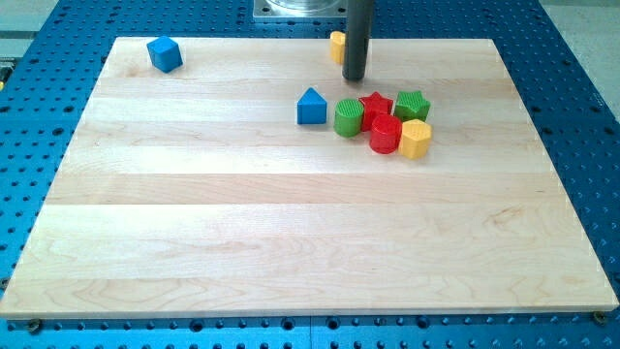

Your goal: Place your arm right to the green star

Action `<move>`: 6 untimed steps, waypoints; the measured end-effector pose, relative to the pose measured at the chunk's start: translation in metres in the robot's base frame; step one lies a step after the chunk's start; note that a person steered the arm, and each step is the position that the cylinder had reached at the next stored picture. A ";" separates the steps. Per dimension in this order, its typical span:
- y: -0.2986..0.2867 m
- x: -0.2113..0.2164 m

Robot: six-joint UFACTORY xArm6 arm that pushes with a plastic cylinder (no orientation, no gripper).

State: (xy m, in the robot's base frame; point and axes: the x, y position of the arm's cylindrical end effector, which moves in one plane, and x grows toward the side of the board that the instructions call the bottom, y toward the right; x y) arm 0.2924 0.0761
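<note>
The task looks barely begun: my tip (355, 78), a bare rod end effector with nothing to open or close, sits upper centre of the frame, above-left of the green star (412, 105), whose right side is not yet reached.

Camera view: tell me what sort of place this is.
Probably a robotics lab bench: a wooden board lies on a blue perforated table, small coloured blocks such as the green star sit on it, and my tip rests behind them.
</note>
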 end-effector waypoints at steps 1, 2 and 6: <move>0.021 0.020; 0.043 0.017; 0.170 0.078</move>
State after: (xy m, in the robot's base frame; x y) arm 0.3706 0.2464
